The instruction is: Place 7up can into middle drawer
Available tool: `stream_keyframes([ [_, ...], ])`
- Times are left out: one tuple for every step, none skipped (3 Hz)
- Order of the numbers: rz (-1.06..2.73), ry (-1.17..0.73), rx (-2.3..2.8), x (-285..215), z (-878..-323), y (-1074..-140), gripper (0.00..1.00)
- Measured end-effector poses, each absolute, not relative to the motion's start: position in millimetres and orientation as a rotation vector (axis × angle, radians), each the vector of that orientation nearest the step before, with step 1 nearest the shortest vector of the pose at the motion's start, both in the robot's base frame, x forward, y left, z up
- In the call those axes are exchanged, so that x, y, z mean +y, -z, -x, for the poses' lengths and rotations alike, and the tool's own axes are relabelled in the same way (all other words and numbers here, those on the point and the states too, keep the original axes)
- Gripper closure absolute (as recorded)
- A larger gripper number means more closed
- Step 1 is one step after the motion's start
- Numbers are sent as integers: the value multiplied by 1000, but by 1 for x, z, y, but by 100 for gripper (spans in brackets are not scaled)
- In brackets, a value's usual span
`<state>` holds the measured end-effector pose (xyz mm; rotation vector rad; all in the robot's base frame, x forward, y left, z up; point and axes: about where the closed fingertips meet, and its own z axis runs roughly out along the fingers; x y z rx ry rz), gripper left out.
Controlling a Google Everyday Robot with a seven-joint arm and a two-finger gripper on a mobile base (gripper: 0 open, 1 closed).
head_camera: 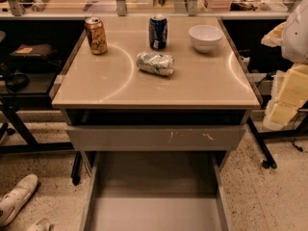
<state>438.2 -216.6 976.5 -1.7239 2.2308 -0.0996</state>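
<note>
The 7up can, silvery-white with green markings and crinkled, lies on its side near the middle of the beige cabinet top. The middle drawer is pulled out below, wide and shallow, and its flat grey floor holds nothing. My gripper is partly in view at the right edge. A white rounded part at the right edge may belong to my arm, and it stays well to the right of the can.
A gold-orange can and a dark blue can stand upright at the back of the top, with a white bowl at back right. A grey drawer front with white scratches sits above the open drawer. White shoes lie on the floor at left.
</note>
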Motion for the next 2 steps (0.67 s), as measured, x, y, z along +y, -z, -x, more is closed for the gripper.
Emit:
stream_keyframes([
  [1724,100,2231,-217,-438,-977,0],
  [1714,89,2208,-215,-443,-976,0],
])
